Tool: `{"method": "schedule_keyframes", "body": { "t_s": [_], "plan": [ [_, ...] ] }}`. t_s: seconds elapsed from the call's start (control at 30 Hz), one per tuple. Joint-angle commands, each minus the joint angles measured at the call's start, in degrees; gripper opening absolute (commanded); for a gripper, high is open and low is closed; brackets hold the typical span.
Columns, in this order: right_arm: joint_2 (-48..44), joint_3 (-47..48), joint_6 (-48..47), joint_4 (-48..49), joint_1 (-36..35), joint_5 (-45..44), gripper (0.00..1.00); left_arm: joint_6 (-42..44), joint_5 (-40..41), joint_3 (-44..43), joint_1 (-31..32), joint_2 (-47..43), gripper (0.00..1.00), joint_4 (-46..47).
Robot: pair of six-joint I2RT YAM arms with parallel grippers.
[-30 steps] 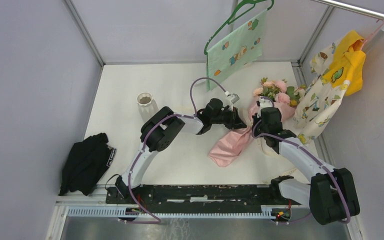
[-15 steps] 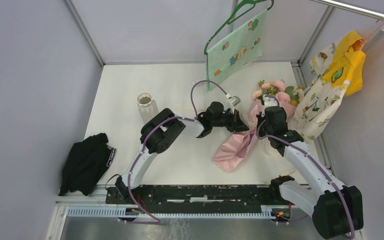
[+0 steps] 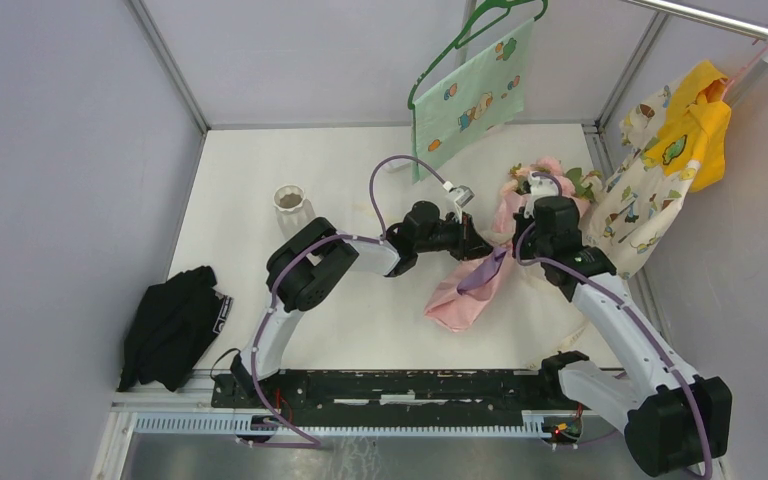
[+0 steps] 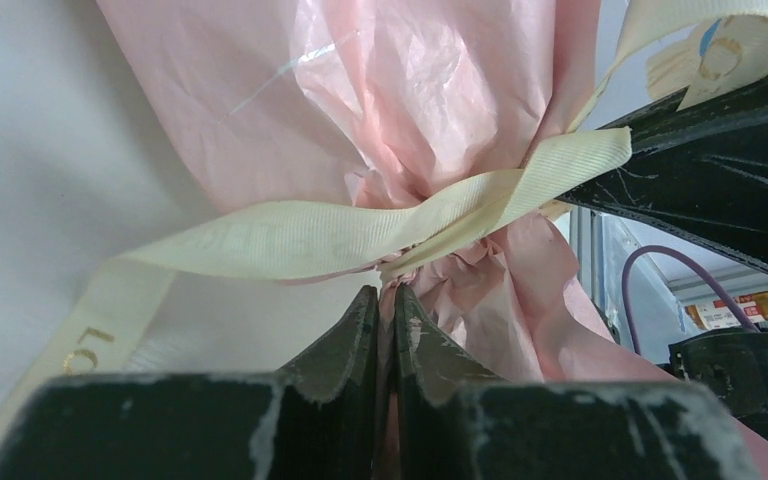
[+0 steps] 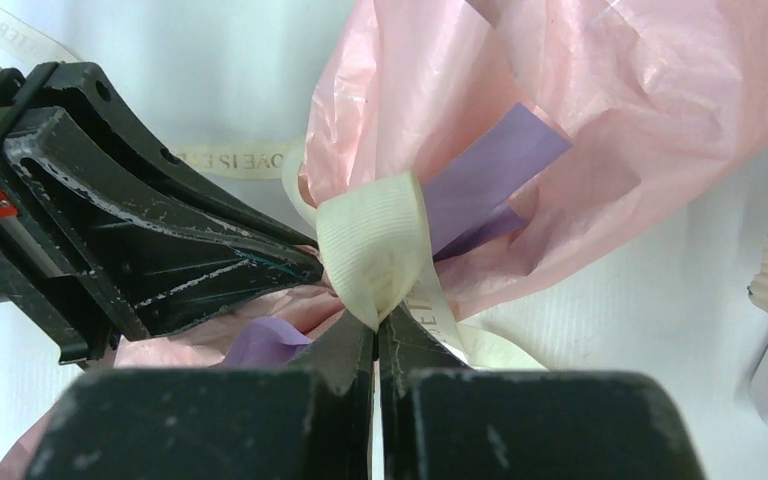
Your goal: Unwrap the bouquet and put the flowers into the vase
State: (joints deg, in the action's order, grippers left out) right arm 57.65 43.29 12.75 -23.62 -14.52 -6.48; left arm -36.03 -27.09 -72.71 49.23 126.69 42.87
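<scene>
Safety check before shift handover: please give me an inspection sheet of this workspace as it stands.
Surface: white tabletop, no spills seen.
Job's things: pink-paper cone bouquet lying on its side, cream ribbon tied around it; tall white ribbed vase upright, apart, no flowers in it.
Clutter: crumpled black cloth at the table's left edge.
Grippers: left pincer shut on the bouquet's paper under the ribbon; right pincer shut on the ribbon.
Cables: purple cable arching over the left arm.
Surroundings: mint-green patterned cloth on a hanger; yellow and cream garments hanging at right.
</scene>
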Motion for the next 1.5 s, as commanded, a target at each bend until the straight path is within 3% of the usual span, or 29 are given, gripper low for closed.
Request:
{"method": "schedule_keyframes", "body": {
  "t_s": [0.0, 0.17, 0.43, 0.87, 1.07, 1.23, 1.3, 1.47],
  "plan": [
    [-4.6, 5.6, -0.2, 4.7, 0.3, -2.7, 0.00, -0.2, 2.4, 2.3, -0.5, 1.4, 0.16, -4.9],
    [-7.1, 6.1, -0.1, 0.6, 0.4, -4.3, 0.01, 1.4, 3.9, 2.7, -0.6, -0.4, 0.15, -6.9],
    [-15.1, 7.0, -2.3, -9.2, 0.4, -18.0, 0.02, 2.1, 4.3, 2.1, -0.6, -0.3, 0.15, -7.9],
    [-16.8, 10.6, -2.0, -14.8, 0.3, -16.9, 0.07, 3.9, 6.1, 3.7, -0.6, -3.9, 0.14, -9.9],
    [-19.0, 9.4, -0.5, -16.2, 0.3, -16.2, 0.42, 5.6, 8.5, 6.0, -0.7, -9.9, 0.14, -13.0],
    [-19.5, 8.2, 0.3, -16.0, 0.4, -14.2, 0.50, 7.2, 11.9, 6.6, -0.7, -13.4, 0.14, -16.9],
    [-19.0, 5.2, 0.9, -14.2, 0.3, -12.3, 0.55, 7.4, 12.5, 6.7, -0.6, -13.9, 0.14, -17.7],
    [-12.8, -6.8, 3.7, -6.8, 0.3, -6.2, 0.55, 6.4, 11.7, 7.9, -0.6, -15.3, 0.15, -18.1]
  ]
}}
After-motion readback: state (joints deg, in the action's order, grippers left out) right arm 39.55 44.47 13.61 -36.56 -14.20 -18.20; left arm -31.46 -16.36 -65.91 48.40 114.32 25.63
